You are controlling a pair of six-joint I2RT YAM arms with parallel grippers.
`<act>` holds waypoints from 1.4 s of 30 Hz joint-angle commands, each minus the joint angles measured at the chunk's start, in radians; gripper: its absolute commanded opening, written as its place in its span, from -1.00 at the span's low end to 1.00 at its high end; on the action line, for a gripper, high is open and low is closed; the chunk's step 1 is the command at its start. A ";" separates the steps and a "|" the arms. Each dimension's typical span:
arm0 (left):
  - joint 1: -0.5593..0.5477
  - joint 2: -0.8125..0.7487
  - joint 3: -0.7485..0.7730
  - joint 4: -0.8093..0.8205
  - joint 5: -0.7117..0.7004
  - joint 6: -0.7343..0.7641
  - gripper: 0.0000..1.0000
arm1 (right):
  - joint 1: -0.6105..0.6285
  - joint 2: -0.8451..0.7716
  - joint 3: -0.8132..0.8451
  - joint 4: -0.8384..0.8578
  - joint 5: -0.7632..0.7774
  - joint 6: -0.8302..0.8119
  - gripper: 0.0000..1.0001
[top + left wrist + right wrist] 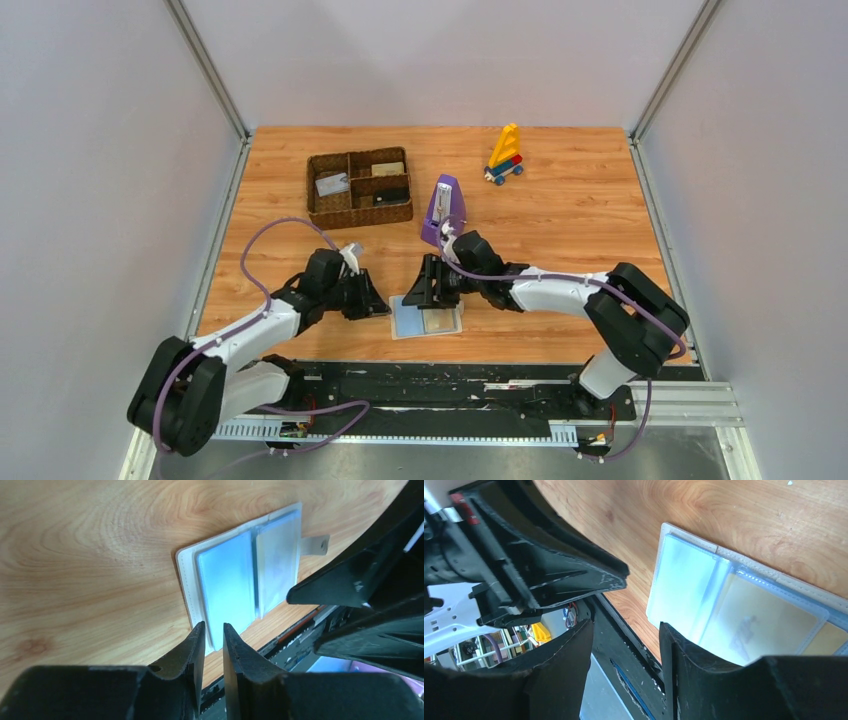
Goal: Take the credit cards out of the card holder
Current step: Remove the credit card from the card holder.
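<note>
**A:** How do the hands stand?

**B:** The left gripper (214,628) has its two matte black, wedge-shaped fingers a narrow slit apart, with nothing in the slit. Its tips sit at one corner of the card holder (235,580), and I cannot tell whether they touch it. The right gripper (626,625) is about half open and empty, with one rough-edged finger over the holder's side.

**A:** And the two hands together?

**B:** From above they are close but apart, one at each side of the holder.

**A:** Where does the holder lie?

**B:** It lies open and flat on the wood-grain table (90,555), near the front edge by the black base rail.

**A:** What does it look like?

**B:** It is a pale blue rectangle with a whitish stitched border and glossy clear pockets. A small strap tab (315,544) sticks out from one side. A tan card (764,615) shows through a frosted pocket, with another tan edge beside it. The pockets by the left gripper show only blue.

**A:** And further out?

**B:** A brown woven tray (360,215) stands at the far left, divided into compartments. It holds a grey card (332,184), a beige card (388,168) and a dark card (392,194). A purple metronome (443,210) stands beside it, and a toy of coloured blocks (506,155) sits beyond.
</note>
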 commanded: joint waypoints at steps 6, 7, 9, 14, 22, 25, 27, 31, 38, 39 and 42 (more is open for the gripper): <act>-0.003 0.005 0.037 -0.053 -0.001 0.019 -0.41 | 0.005 -0.073 0.093 -0.252 0.212 -0.064 0.07; -0.003 0.013 0.033 -0.025 0.010 0.020 -0.41 | 0.005 -0.082 0.093 -0.281 0.238 -0.068 0.08; -0.003 0.030 0.023 0.021 0.047 0.014 -0.44 | 0.005 -0.089 0.092 -0.327 0.280 -0.077 0.08; -0.005 0.027 0.033 0.052 0.085 -0.003 -0.53 | 0.005 -0.109 0.088 -0.405 0.368 -0.106 0.09; -0.008 0.062 0.015 0.153 0.119 -0.024 -0.62 | 0.005 -0.067 0.094 -0.396 0.363 -0.117 0.10; -0.008 0.116 0.001 0.183 0.109 -0.017 -0.64 | 0.005 -0.043 0.095 -0.385 0.355 -0.118 0.10; -0.008 0.149 -0.006 0.192 0.099 -0.008 -0.66 | 0.005 -0.030 0.093 -0.384 0.357 -0.118 0.10; -0.008 0.214 -0.013 0.196 0.084 0.013 -0.69 | 0.005 -0.013 0.089 -0.384 0.364 -0.122 0.10; -0.008 0.247 -0.017 0.193 0.072 0.029 -0.70 | 0.010 0.007 0.093 -0.376 0.334 -0.114 0.10; -0.008 0.248 -0.016 0.193 0.070 0.030 -0.70 | 0.009 0.007 0.089 -0.359 0.318 -0.113 0.10; -0.009 0.252 -0.014 0.192 0.070 0.030 -0.70 | 0.005 0.020 0.080 -0.317 0.277 -0.095 0.11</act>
